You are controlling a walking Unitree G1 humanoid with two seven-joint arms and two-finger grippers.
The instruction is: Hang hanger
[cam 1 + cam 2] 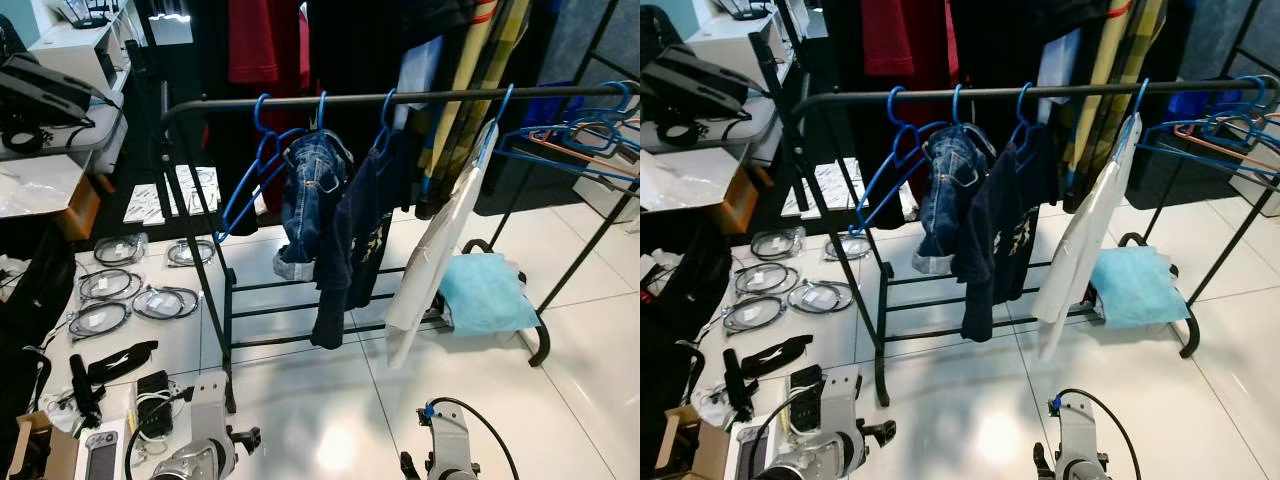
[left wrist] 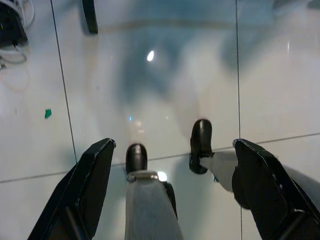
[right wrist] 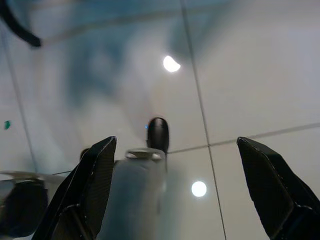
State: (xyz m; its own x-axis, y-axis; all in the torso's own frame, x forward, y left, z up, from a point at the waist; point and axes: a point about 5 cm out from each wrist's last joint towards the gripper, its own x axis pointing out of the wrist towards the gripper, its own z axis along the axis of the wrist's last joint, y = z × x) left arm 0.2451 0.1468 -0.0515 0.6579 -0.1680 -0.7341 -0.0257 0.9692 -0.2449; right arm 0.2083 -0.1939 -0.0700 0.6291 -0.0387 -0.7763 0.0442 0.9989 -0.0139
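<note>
Now both hands spread wide, empty, low over floor [image 2: 165,75]: left hand [image 2: 172,165], right hand [image 3: 175,165]; empty blue hanger [image 1: 255,165] on rail [image 1: 400,98].

Garments are hanging from the rail [image 1: 400,98], jeans [image 1: 310,195] left of a shirt [image 1: 355,240]; cables [image 1: 120,300] are lying on the floor [image 1: 330,400] (left of the rack).

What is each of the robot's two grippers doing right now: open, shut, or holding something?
Left gripper: open, holding nothing, pointing down at the glossy white tiled floor.
Right gripper: open, holding nothing, also above the floor.
</note>
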